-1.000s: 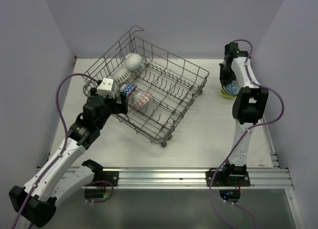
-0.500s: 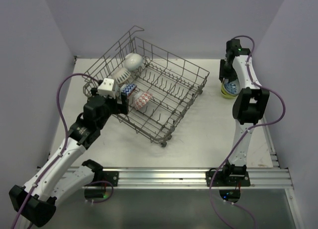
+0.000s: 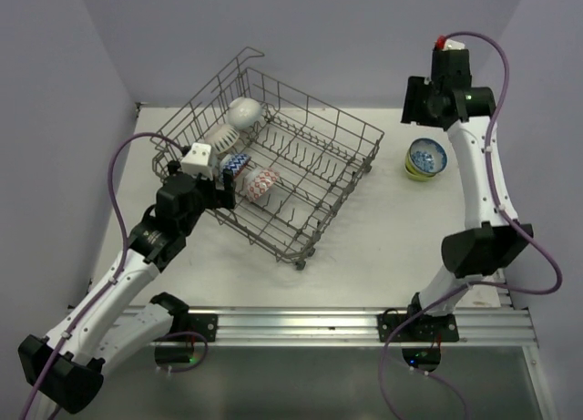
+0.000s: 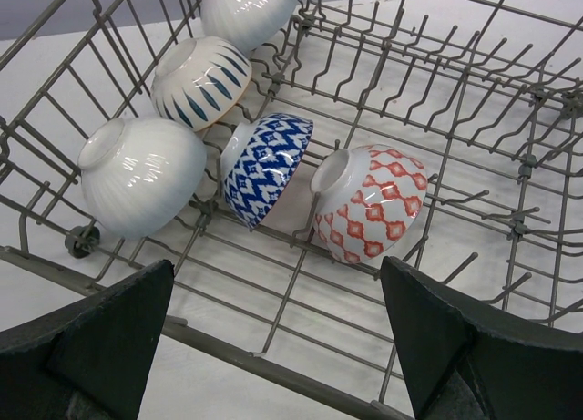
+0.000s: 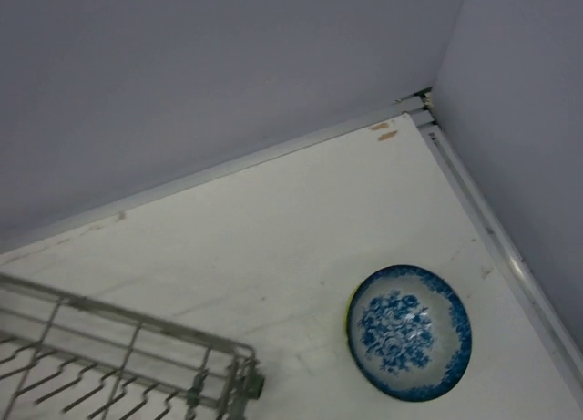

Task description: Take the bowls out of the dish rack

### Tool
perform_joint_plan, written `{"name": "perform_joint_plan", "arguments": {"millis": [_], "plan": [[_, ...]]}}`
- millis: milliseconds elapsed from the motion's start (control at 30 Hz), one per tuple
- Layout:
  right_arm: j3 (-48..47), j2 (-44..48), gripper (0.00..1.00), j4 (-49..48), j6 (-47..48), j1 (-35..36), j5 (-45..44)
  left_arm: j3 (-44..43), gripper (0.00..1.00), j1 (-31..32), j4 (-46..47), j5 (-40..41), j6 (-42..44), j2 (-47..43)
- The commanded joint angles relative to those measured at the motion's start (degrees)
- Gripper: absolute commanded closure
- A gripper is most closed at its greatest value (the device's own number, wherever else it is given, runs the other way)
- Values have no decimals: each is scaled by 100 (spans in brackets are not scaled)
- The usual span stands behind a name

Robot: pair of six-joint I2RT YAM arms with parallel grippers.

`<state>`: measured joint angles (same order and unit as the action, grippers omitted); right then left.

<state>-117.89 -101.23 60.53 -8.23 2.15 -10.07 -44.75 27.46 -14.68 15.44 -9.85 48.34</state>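
Left gripper (image 4: pixel 275 288) wide open, gripping nothing, black fingers (image 4: pixel 100 329) splayed at both bottom corners of the wrist view, hovering just over the near-left rim of the dish rack (image 4: pixel 510 224)

Straight ahead between the jaws, inside the rack: blue-patterned bowl (image 4: pixel 269 165) and red-patterned bowl (image 4: pixel 369 206), side by side, both tipped on their sides among the tines, foot rings showing

Left of those, near the left finger: ribbed white bowl (image 4: pixel 137 174), on its side by the rack's wire wall; beyond it blue-stroked bowl (image 4: pixel 200 78), then plain white bowl (image 4: pixel 246 10) at the far end of the row; fingers touch none of them

Right gripper (image 3: pixel 414 101) held high over the far right of the table (image 3: pixel 364 247), well apart from the rack; its fingers don't show in its wrist view and overhead it's too dark, so can't tell if it's open or closed

Beneath and just nearer than it: blue floral bowl (image 5: pixel 410 333) upright on the table, nested in a lime bowl (image 3: pixel 413 172), near the right wall, apart from the rack's corner
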Motion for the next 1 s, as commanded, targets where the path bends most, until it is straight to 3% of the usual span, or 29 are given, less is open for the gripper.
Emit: {"name": "perform_joint_plan", "arguments": {"millis": [0,100,200,300,533,633,967], "plan": [[485,709,37,-436,-467,811,4,-60,0,31,123,204,88,44],[1152,1270,36,-901,-986,1357,311,-34,0,22,123,283,97,53],[2206,1894,36,-1981,-1715,1840,724,-34,0,22,132,336,106,79],[3007,1836,36,-3211,-2453,2376,1401,-25,0,31,132,380,106,106],[3525,983,32,-4177,-3217,3484,1358,10,0,31,132,460,123,80],[3851,877,32,-4952,-3815,3642,1323,10,0,31,141,460,123,71],[4001,271,31,-5499,-4556,4117,920,10,0,22,141,328,106,79]]}}
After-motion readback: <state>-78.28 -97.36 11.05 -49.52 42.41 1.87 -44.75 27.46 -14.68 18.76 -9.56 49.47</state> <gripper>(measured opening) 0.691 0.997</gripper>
